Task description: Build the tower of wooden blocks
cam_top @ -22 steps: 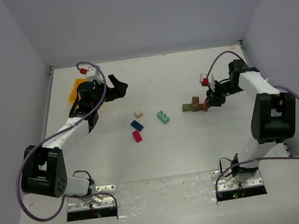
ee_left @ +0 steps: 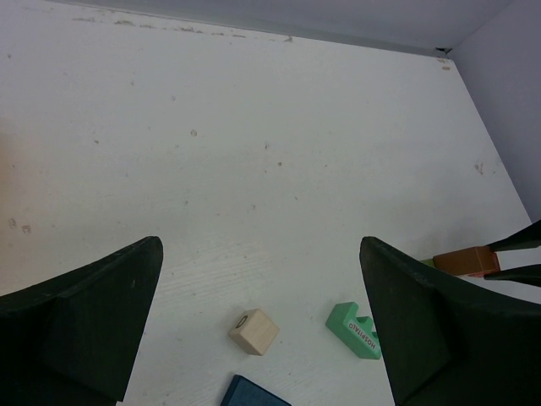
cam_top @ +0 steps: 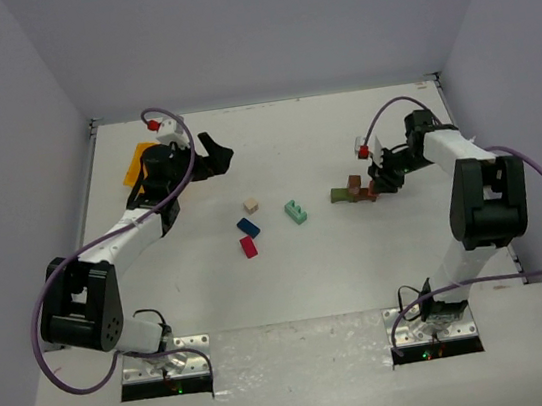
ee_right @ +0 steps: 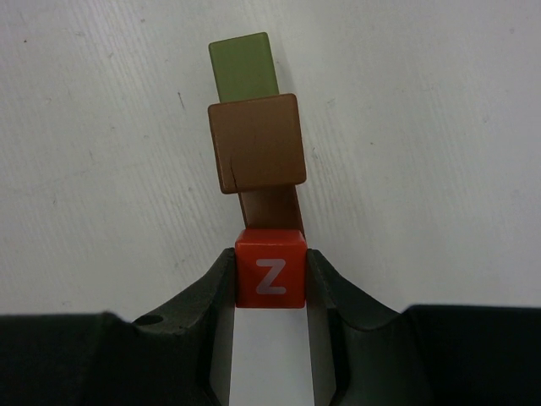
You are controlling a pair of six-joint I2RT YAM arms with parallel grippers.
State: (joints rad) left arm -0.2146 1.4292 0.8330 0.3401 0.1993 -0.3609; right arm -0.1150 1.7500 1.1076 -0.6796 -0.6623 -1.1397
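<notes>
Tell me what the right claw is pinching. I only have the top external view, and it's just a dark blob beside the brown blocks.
Observer: The right wrist view shows the right claw shut on a red-orange cube with a white Z on its face.
Operator: What's directly ahead of that cube?
Observer: A brown block sits just ahead, and an olive block shows beyond it, all roughly in line.
Operator: Any markings on the teal block in the middle?
Observer: Yes. The left wrist view shows small printed lettering along one side of the teal block.
</notes>
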